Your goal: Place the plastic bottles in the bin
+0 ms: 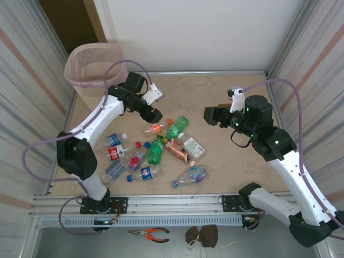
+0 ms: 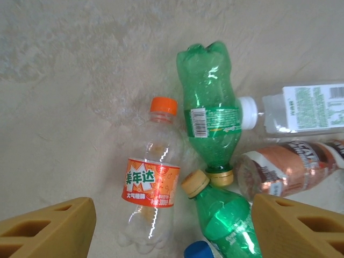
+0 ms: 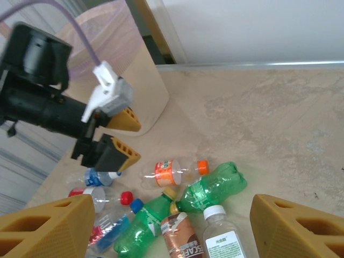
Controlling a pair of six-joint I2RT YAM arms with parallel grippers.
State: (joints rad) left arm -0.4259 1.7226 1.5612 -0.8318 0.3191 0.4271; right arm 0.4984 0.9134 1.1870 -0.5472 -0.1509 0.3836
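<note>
Beige tabletop (image 1: 204, 88), walled in, with the bin (image 1: 86, 75) off its eleven o'clock corner. Bottles (image 1: 156, 151) lie heaped around centre, toward seven o'clock, none in a claw. Left gripper (image 2: 173, 215) hangs released over the orange-capped bottle (image 2: 152, 183) at the heap's twelve o'clock edge, probably because that one lies loose and nearest the bin. Right gripper (image 3: 172, 226) waits released at three o'clock, seemingly leaving room.

The plastic bottles (image 1: 156, 151), clear or green, are found lying in a central cluster; the pink bin (image 1: 86, 83) is placed upright far left.
</note>
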